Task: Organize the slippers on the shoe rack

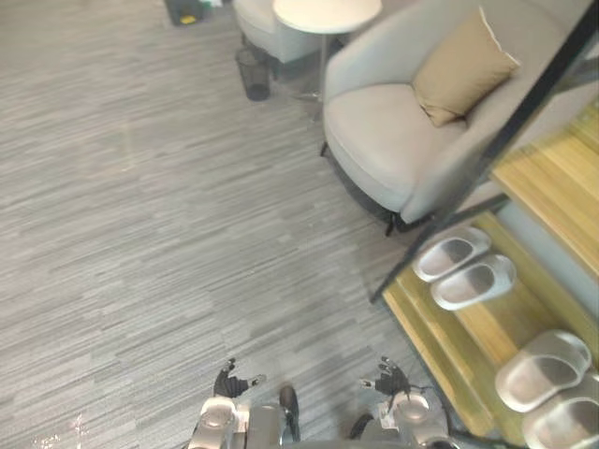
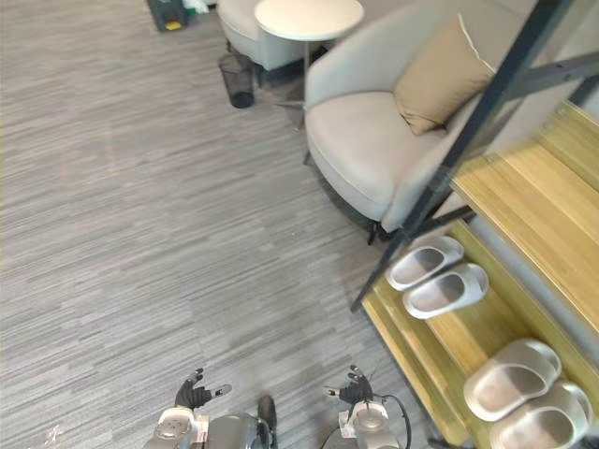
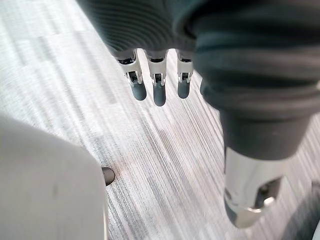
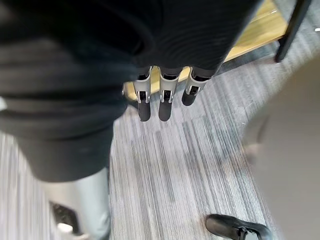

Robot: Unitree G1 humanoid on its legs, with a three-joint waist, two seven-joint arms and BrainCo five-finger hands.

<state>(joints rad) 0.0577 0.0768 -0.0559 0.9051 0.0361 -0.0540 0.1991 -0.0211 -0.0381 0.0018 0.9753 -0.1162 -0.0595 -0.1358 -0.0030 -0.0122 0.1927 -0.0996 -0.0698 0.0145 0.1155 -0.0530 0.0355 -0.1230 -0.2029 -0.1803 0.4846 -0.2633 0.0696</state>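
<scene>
A wooden shoe rack (image 1: 468, 337) with black metal posts stands at the right. On its bottom shelf lie two pairs of pale grey slippers: a far pair (image 1: 465, 267) and a near pair (image 1: 547, 379) at the lower right corner. My left hand (image 1: 229, 382) and right hand (image 1: 388, 379) hang low at the bottom edge, over the carpet, left of the rack. Both hold nothing, with fingers straight; the left wrist view shows the left fingers (image 3: 157, 87) above carpet, and the right wrist view shows the right fingers (image 4: 165, 97) above carpet near the rack's edge.
A grey armchair (image 1: 393, 131) with a tan cushion (image 1: 460, 70) stands just behind the rack. A round white side table (image 1: 326, 14) and a small dark bin (image 1: 254, 73) stand farther back. Grey carpet (image 1: 140, 234) spreads to the left.
</scene>
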